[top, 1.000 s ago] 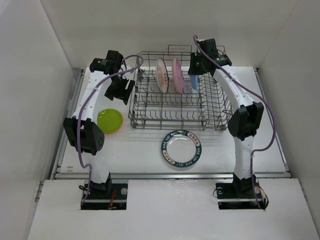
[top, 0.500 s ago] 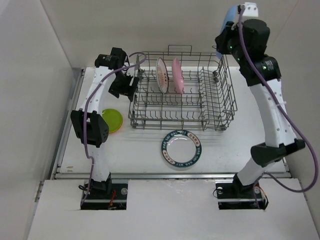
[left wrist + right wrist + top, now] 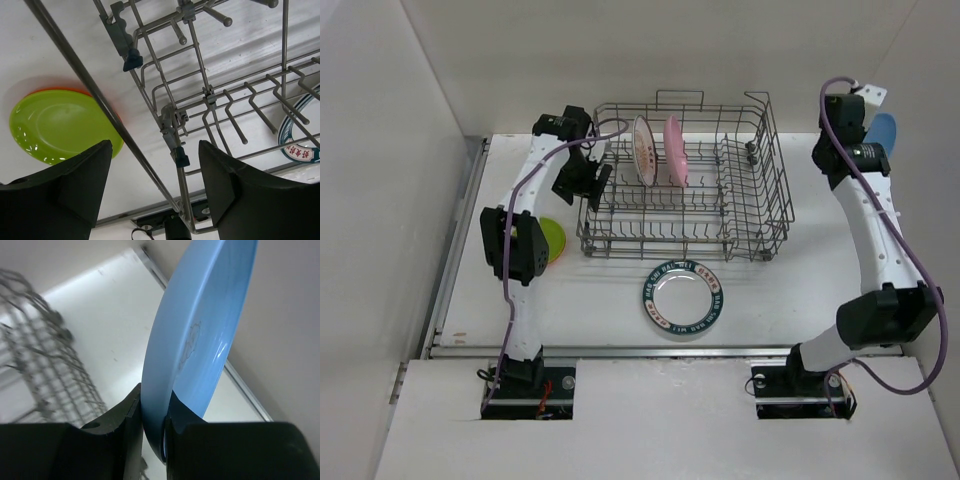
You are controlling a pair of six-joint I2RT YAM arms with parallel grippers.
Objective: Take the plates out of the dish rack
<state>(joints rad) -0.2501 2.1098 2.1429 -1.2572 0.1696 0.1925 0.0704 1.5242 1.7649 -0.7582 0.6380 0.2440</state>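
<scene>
The grey wire dish rack stands at the back of the table. Two plates stand upright in it, a white one with a patterned rim and a pink one. My right gripper is raised to the right of the rack and is shut on the rim of a blue plate. My left gripper hangs open over the rack's left corner, and rack wires cross between its fingers. A lime green plate lies on an orange one left of the rack.
A white plate with a teal and red rim lies flat on the table in front of the rack. The right side wall is close behind the blue plate. The left arm's elbow partly covers the green plate.
The right arm has lifted the blue plate out of the rack and swung it to the right, toward the wall. The left gripper has edged closer to the rack's left corner.
</scene>
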